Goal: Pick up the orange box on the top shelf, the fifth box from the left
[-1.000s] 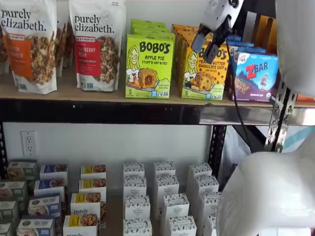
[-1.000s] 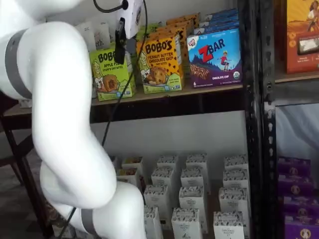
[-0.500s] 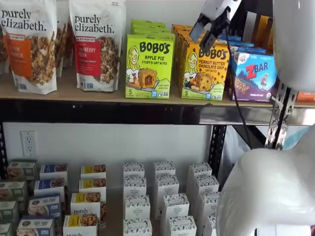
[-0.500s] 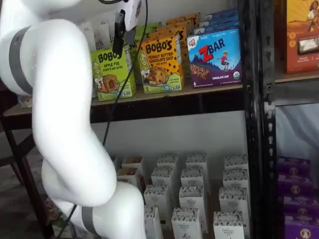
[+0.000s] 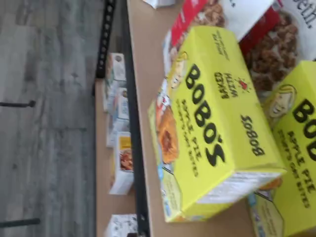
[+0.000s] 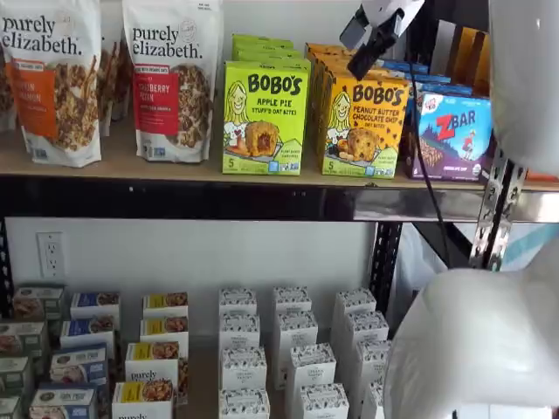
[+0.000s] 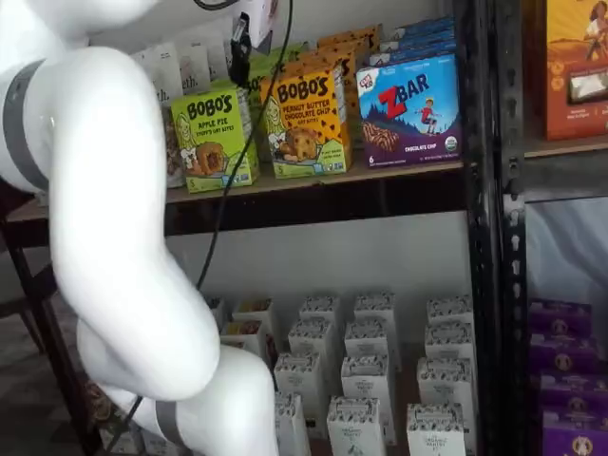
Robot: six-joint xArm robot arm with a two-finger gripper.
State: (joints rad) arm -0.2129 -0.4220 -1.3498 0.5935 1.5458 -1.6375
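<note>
Green Bobo's Apple Pie box (image 6: pixel 265 116) stood upright, blue ZBar box (image 6: pixel 452 135) off to one side, two Purely Elizabeth granola bags (image 6: pixel 173 78) on the other, small white boxes (image 6: pixel 293 349) in rows on lower level, wall outlet (image 6: pixel 51 254), purple boxes (image 7: pixel 566 380) low down.

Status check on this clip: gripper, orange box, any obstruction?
Gripper above the shelf's front row, nothing held, jaw state unclear. Yellow-orange Bobo's peanut butter carton upright on tan wooden top shelf, untouched. Green Bobo's box close beside it.
</note>
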